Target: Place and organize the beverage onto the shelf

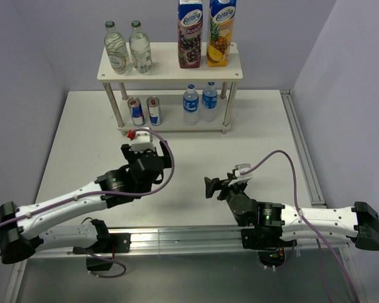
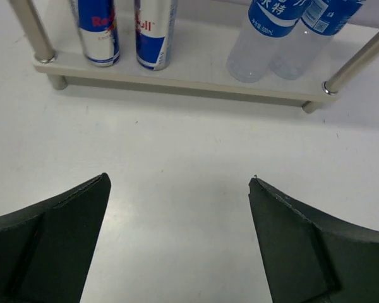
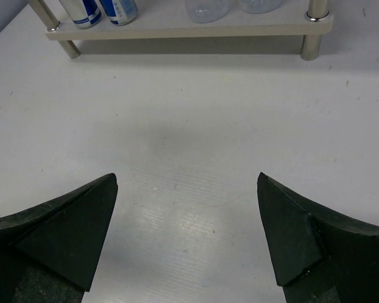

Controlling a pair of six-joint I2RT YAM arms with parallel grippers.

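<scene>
The shelf stands at the back of the table. On its top board are two green-capped glass bottles. The lower board carries two cans on the left and two blue-labelled water bottles on the right. My left gripper is open and empty, just in front of the cans, over bare table. My right gripper is also open and empty, farther from the shelf at mid-table and pointing left in the top view.
Two tall juice cartons stand on the right of the top board. Thin metal posts frame the lower tier. A rail runs along the table's right edge. Purple cables loop over both arms.
</scene>
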